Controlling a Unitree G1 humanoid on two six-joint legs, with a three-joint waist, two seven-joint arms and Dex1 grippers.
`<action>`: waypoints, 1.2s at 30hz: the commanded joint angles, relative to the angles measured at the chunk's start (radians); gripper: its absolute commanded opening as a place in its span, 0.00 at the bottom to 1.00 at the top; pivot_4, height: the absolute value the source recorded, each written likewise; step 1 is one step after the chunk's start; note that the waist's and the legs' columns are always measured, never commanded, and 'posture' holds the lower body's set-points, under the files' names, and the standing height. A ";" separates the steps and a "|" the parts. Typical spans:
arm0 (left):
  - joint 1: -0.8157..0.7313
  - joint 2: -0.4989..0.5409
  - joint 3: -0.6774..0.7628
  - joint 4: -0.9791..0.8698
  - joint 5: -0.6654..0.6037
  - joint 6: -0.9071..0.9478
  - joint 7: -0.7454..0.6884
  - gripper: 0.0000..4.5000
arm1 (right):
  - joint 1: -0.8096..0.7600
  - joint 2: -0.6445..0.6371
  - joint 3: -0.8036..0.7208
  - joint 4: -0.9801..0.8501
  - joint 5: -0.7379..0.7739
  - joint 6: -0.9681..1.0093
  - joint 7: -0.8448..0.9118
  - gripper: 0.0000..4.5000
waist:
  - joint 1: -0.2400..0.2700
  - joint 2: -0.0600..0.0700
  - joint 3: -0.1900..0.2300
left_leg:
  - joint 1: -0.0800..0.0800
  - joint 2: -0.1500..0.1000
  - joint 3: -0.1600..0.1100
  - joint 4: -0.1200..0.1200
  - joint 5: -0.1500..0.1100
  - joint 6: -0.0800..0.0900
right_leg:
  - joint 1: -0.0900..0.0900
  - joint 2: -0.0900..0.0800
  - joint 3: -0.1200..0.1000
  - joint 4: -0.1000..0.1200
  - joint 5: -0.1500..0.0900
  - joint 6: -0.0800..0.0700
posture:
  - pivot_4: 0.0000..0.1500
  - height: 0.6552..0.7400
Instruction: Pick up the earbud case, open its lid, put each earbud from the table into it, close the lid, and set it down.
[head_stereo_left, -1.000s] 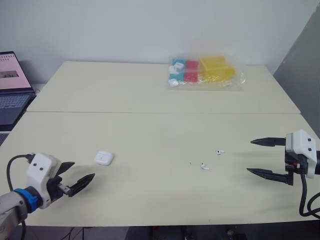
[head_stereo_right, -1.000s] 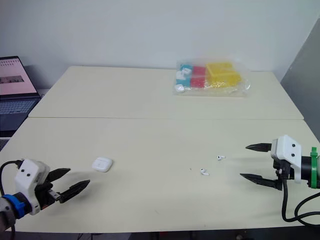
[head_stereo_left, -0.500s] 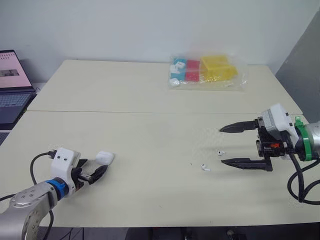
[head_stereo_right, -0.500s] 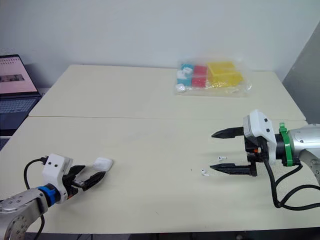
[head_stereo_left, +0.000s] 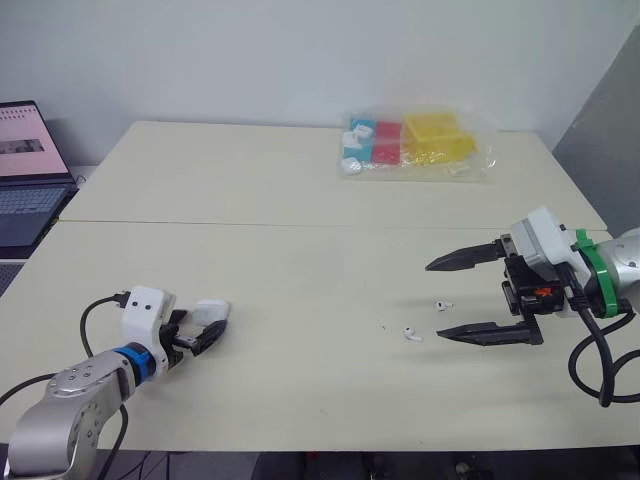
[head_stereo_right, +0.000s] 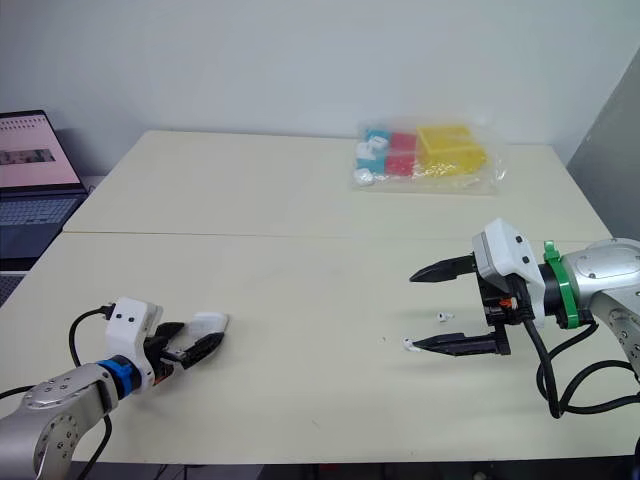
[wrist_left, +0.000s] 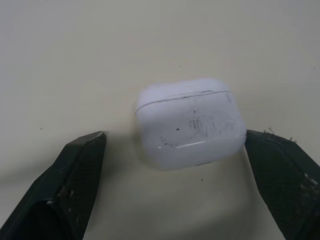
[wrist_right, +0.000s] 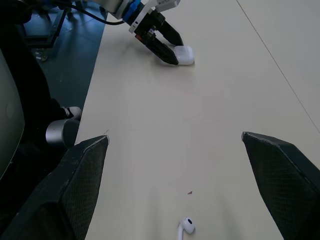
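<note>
Ok, status: earbud case lies flat on the desk, front-left area, lid shut, with the seam line visible in the left wrist view. Not lifted.

Left hand is low at the desk, spread, straddling the case. In the left wrist view one finger sits right at the case's edge; can't tell if it's touching. The other finger is clearly apart from the case, with bare desk between. Nothing pinched.

Right hand is on the right side of the desk, spread wide, fingers pointing toward the middle, holding nothing. Two earbuds lie loose on the desk, close to each other:
- far earbud: between the two right fingers as seen from the head camera
- near earbud: just at the tip of the lower finger; contact not resolvable

The right wrist view has one earbud between its fingers on the desk, and the left hand around the case far across the desk.

The case and the earbuds are well apart.

Background: clear plastic bag with yellow, red and blue items at the far side of the desk; open laptop off the left edge.
</note>
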 joint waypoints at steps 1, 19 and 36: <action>-0.006 -0.019 -0.022 -0.005 -0.006 0.027 0.020 1.00 | -0.026 -0.008 -0.013 0.002 -0.005 -0.019 0.016 0.99 | 0.001 0.001 0.000 | 0.000 0.000 0.000 0.000 0.000 0.000 | 0.000 0.000 0.000 0.000 0.000 0.000 | 1.00 1.00; -0.046 -0.082 -0.055 -0.046 -0.012 0.130 0.106 0.92 | -0.106 0.057 0.056 0.058 -0.031 -0.035 0.043 1.00 | 0.007 0.005 -0.003 | 0.001 -0.001 0.000 0.000 0.000 0.000 | 0.001 -0.001 0.000 0.000 0.001 0.001 | 1.00 1.00; -0.071 0.030 -0.276 -0.032 0.083 -0.252 -0.203 0.62 | -0.043 0.055 0.019 0.018 -0.012 0.020 -0.039 1.00 | 0.018 0.004 -0.002 | -0.002 -0.001 0.000 0.000 0.000 0.000 | 0.000 -0.003 0.000 -0.003 0.000 0.001 | 1.00 1.00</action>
